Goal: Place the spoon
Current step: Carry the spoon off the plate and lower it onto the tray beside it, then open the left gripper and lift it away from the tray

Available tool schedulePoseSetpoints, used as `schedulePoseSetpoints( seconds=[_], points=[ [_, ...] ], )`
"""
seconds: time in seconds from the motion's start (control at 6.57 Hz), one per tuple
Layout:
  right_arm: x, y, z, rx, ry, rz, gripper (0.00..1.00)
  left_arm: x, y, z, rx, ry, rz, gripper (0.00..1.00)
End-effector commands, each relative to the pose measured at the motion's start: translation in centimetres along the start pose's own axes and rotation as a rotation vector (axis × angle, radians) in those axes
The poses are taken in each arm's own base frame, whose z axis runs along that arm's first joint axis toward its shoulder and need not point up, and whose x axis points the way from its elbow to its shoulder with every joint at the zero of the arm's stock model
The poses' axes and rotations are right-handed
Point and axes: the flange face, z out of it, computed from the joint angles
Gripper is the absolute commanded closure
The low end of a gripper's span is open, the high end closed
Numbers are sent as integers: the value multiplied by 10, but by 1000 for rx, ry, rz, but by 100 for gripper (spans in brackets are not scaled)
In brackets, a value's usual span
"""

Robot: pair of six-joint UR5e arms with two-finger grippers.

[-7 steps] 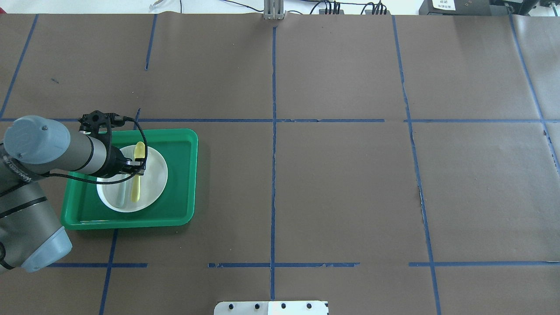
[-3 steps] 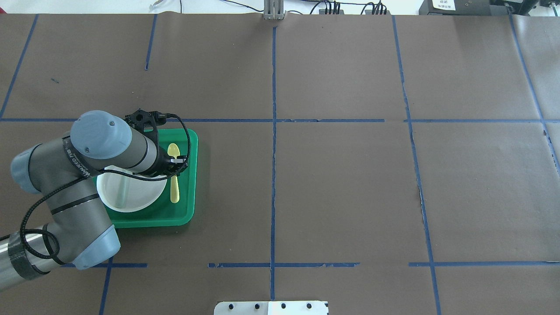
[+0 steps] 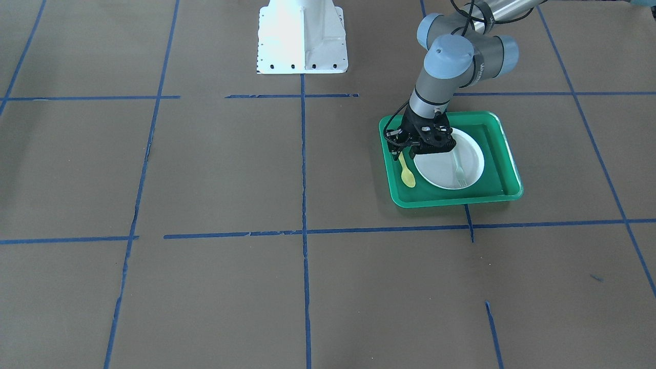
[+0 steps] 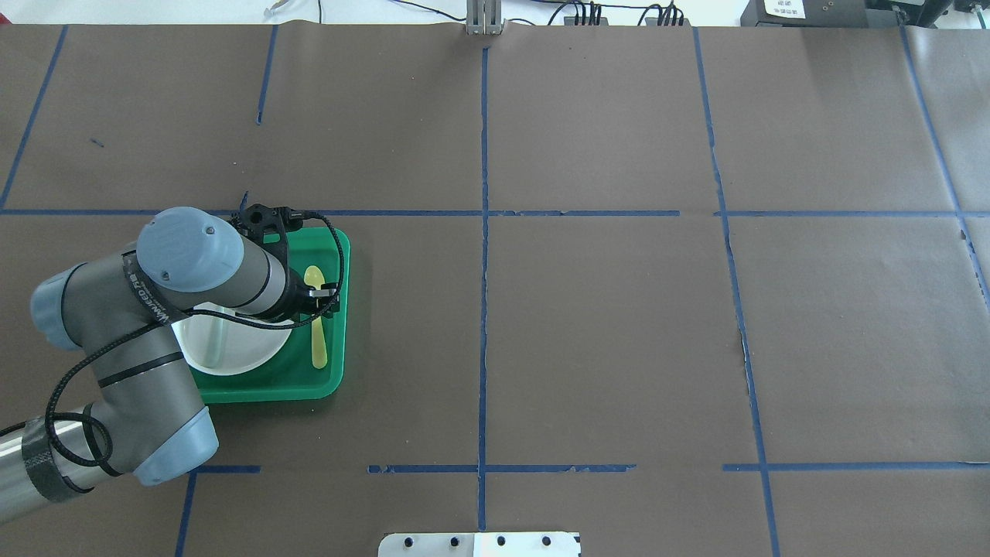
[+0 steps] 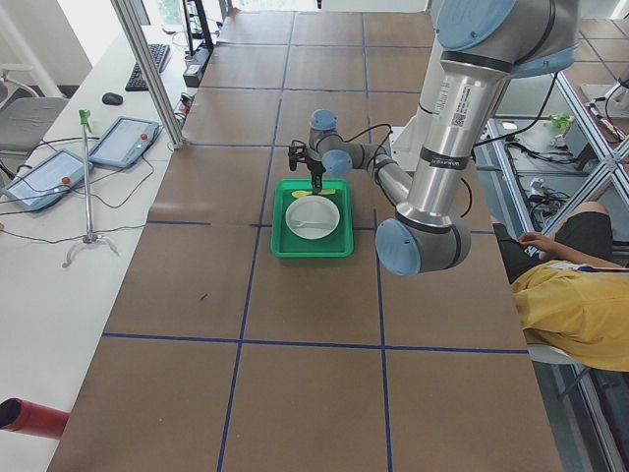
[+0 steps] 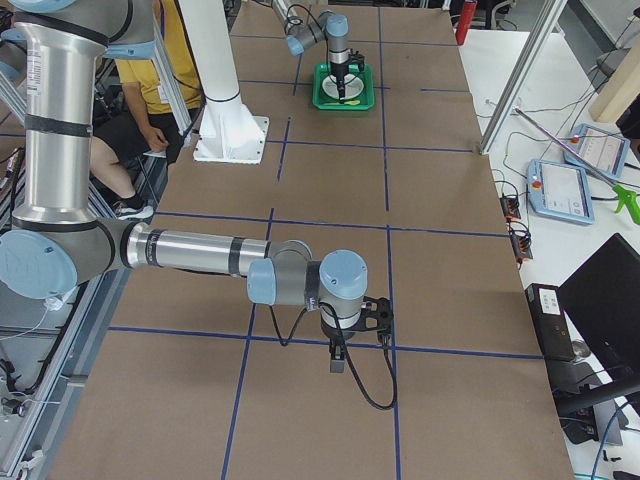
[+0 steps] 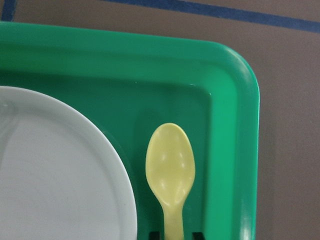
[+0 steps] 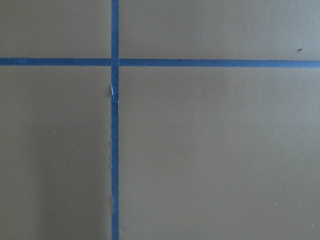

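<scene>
Overhead exterior: blurred arm lettering near spoon

No text fully legible.
- Left arm, lower left of overhead view: white lettering along black band on sleeve, letters too blurred to spell out.
- Same lettering, upper right of front-facing view, on arm near elbow: unreadable.
- Exterior left view, upper right: small white print on dark band of near arm, too small to read.
- Black box, upper right corner of overhead view: white label with dark print lines, illegible.
- Tablets, upper left of exterior left view: screen content too small to read.
</scene>
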Motion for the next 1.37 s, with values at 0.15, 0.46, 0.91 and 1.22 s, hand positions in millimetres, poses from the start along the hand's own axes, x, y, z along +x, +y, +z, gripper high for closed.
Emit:
schedulePoseSetpoints(
  seconds=[0.15, 0.46, 0.91, 1.22],
  points=[
    [0, 0, 0, 0, 0, 0, 0, -40, -25, -68, 49, 49, -13, 0],
    [0, 0, 0, 0, 0, -1, 0, -184, -102, -148, 104, 3, 186, 0],
    [0, 0, 0, 0, 0, 0, 0, -425, -118, -210, 46, -230, 422, 0],
    [0, 0, 0, 0, 0, 0, 0, -557, -92, -221, -2, -134, 289, 0]
  ],
)
